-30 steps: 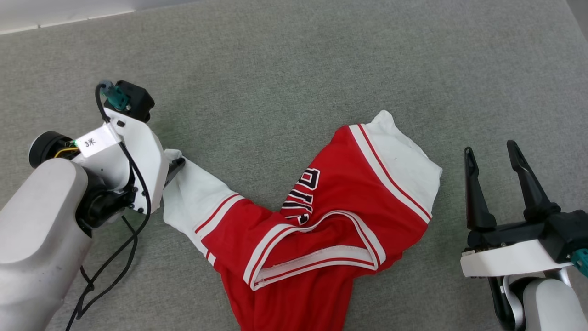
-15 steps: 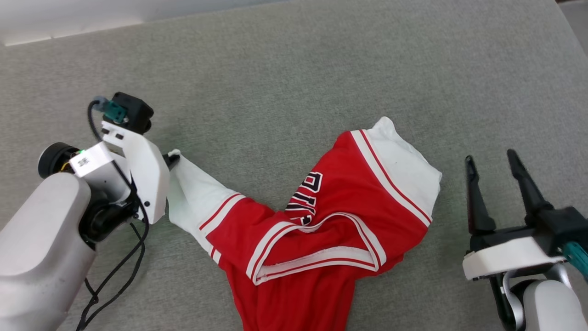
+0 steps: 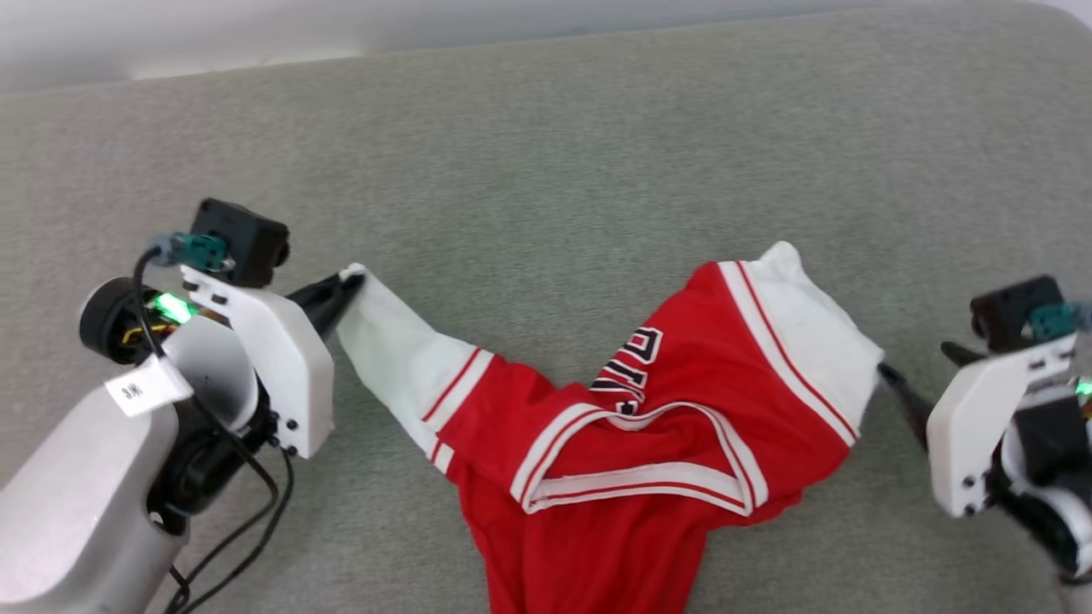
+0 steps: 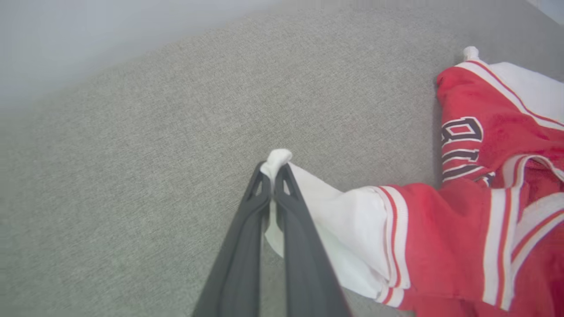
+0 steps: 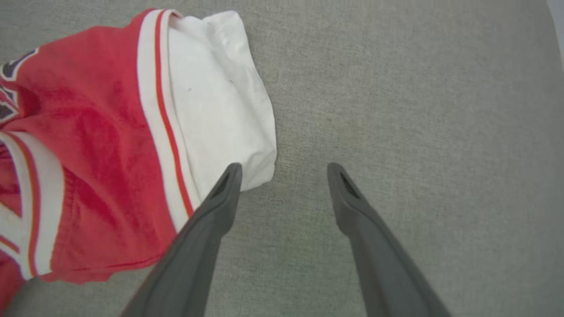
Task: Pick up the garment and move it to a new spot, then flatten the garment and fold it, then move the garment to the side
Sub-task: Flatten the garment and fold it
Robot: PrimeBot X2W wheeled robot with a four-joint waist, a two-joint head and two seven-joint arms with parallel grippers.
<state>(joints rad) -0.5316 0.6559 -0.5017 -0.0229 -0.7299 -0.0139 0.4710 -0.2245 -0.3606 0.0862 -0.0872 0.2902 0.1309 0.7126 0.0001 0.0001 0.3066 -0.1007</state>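
The red jersey [image 3: 682,409] lies crumpled on the grey woven surface [image 3: 546,153], its body bunched into a V and its striped collar [image 3: 636,482] gaping toward the robot. The left gripper [image 3: 345,286] sits at the jersey's left end, clenched on the tip of one white sleeve [image 3: 401,350], which stretches taut from the red body. The left wrist view makes the pinch plain: both dark fingers [image 4: 288,207] meet, with a nub of white cloth poking out past their tips. That view also shows the black, white-outlined lettering [image 4: 460,141] more fully than the head view, where folds hide most of it. The right gripper [image 5: 284,169] is at the jersey's right end, spread wide and grasping nothing. In the head view its fingers seem just at the edge of the other white sleeve [image 3: 810,324]. The right wrist view shows one fingertip overlapping that sleeve's corner, the other over bare grey surface beside the jersey.
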